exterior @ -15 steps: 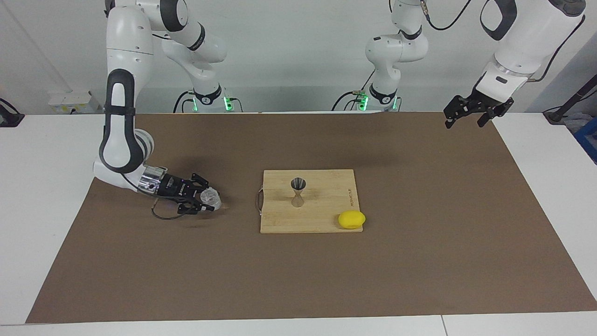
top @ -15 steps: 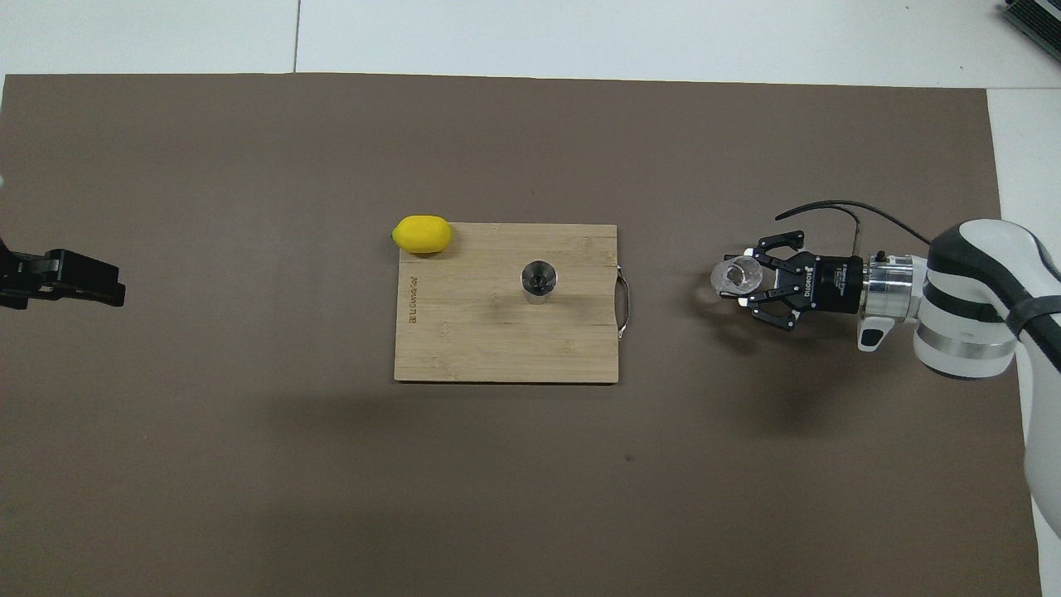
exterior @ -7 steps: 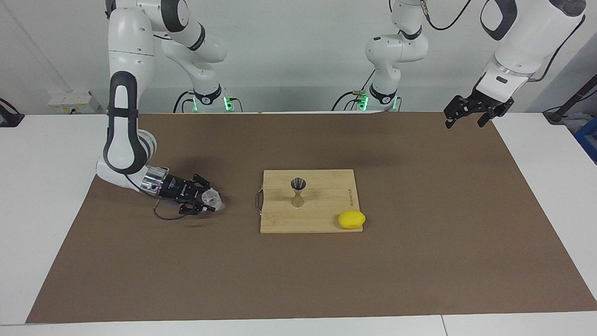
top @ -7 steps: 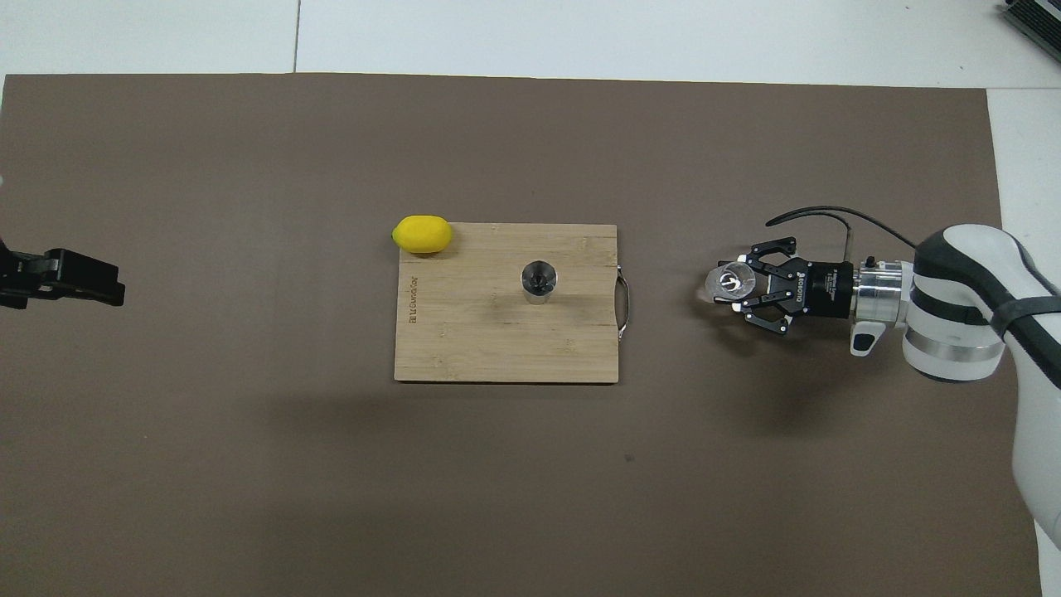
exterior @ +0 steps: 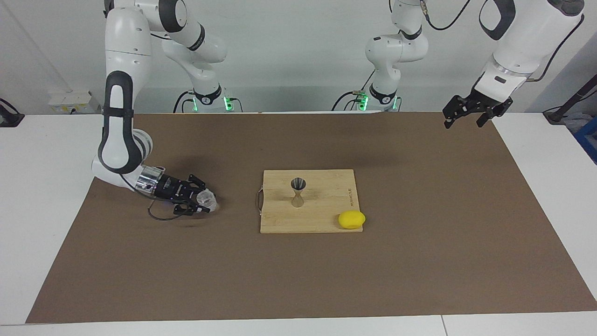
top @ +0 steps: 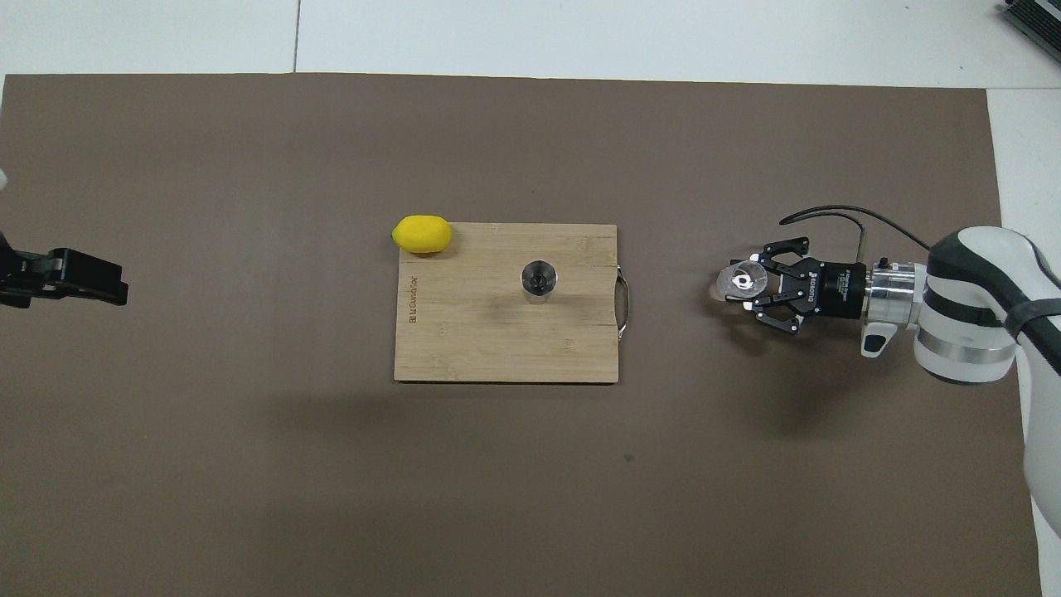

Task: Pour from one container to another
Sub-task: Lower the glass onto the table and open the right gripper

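The white counter (exterior: 46, 186) carries a brown mat (exterior: 419, 210); on it lies a wooden board (exterior: 322, 205) bearing small unreadable print, the metal jigger (exterior: 298, 191) upright and a lemon (exterior: 351, 220) at its corner; the right hand (exterior: 201, 202) grips the glass (exterior: 208, 199), low over the mat toward the right arm's end; the left hand (exterior: 462, 117) waits open above the mat's edge.

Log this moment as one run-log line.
right gripper: shut on glass, beside board | left gripper: open, waiting over mat edge | jigger: upright on board | pour: not yet

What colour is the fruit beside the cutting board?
The lemon is bright yellow, clearest in the overhead view.
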Tool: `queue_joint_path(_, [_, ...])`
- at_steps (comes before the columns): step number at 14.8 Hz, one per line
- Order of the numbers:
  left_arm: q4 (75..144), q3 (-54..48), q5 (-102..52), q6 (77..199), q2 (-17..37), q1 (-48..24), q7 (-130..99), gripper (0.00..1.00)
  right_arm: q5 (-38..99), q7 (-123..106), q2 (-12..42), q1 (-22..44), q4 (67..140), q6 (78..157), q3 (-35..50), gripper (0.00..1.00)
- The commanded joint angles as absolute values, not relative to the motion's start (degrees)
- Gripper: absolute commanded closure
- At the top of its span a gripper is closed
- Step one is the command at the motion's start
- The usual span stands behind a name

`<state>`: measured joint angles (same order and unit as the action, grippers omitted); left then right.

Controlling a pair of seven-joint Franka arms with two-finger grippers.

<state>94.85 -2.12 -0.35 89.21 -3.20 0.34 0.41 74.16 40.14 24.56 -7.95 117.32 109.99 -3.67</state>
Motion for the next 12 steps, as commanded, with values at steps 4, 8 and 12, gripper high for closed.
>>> queue_joint_path(4, [95.2, -2.5, 0.8, 88.8, -5.0, 0.2, 0.0, 0.00, 72.9, 37.1, 24.3, -8.3, 118.5, 112.4, -3.3, 1.00])
queue_joint_path(8, [95.2, -2.5, 0.8, 88.8, -5.0, 0.3, 0.0, 0.00, 72.8, 36.7, 24.2, -8.4, 118.9, 112.7, -3.3, 0.91])
queue_joint_path(12, [95.2, -2.5, 0.8, 88.8, -5.0, 0.3, 0.0, 0.00, 72.8, 33.5, 24.1, -8.4, 118.9, 112.6, -3.3, 0.17])
